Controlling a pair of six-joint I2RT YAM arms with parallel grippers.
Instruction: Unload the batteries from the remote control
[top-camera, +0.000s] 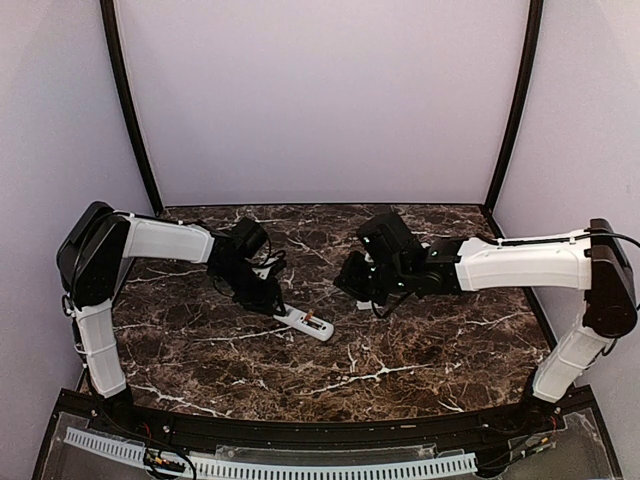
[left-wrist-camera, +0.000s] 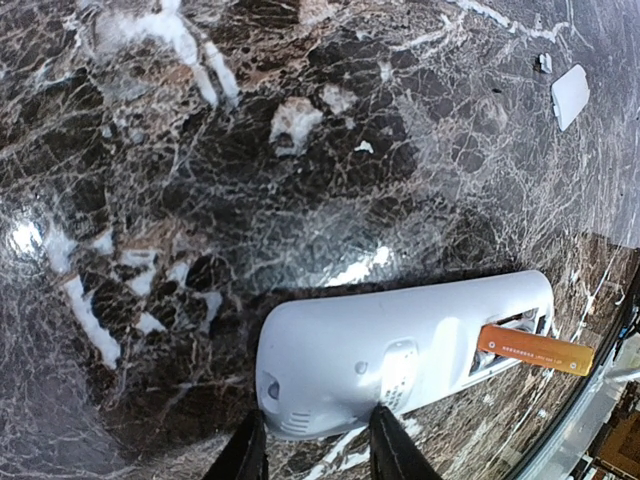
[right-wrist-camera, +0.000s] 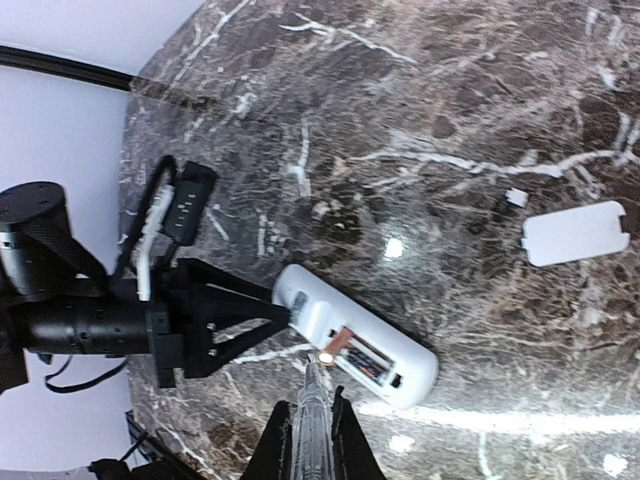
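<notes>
Prying step: left pincer (left-wrist-camera: 318, 418) pinches remote (left-wrist-camera: 400, 345), right pincer (right-wrist-camera: 312, 420) pinches rod (right-wrist-camera: 316, 378), tip at the tilted-up battery (right-wrist-camera: 340, 343) mid-frame; next calls for levering it fully out.

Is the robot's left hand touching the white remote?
Touching. In the left wrist view the left gripper has one fingertip by the rounded end of the remote and the other partway along its near long edge, with no gap showing.
</notes>
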